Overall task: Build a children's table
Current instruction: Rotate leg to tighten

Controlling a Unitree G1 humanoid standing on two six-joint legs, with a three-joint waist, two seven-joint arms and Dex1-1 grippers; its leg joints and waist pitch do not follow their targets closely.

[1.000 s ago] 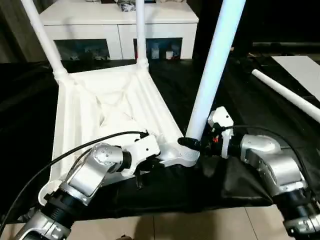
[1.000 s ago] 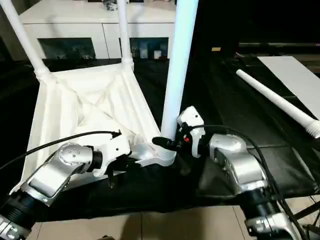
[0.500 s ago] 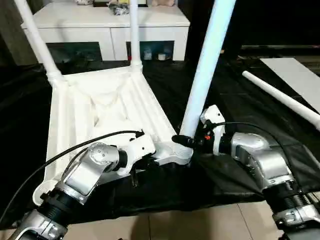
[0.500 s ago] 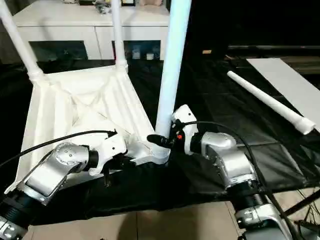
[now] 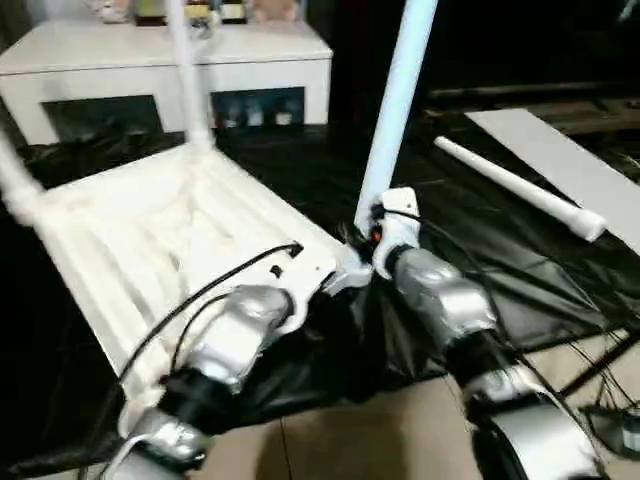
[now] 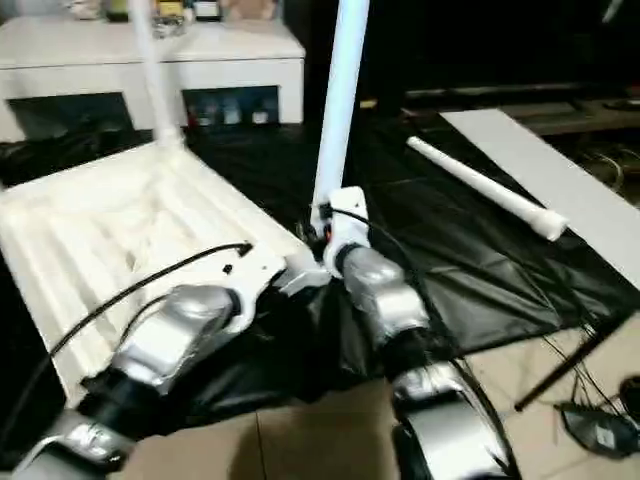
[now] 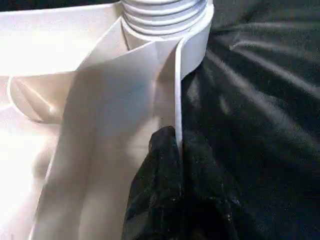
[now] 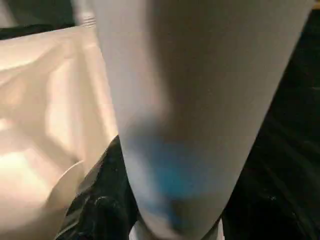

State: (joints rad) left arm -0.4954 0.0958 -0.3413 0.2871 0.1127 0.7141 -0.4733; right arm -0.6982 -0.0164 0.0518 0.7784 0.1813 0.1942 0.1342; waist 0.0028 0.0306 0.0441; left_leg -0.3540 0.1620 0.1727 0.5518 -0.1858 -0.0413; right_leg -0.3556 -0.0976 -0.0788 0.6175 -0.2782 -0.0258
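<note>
Fingers [image 7: 165,165] pinch the ribbed white tabletop's [image 5: 130,240] thin rim.

The two head views look forward and down from above the silver forearms, a small sideways step apart, and share the upturned tabletop [image 5: 150,240] at left of frame, the upright leg [image 5: 393,110] at centre and the loose leg [image 6: 482,188] at right. The left wrist camera sits very near the tabletop's rim, by a corner socket [image 7: 165,20]. The right wrist camera looks at the upright leg from almost touching range.
</note>
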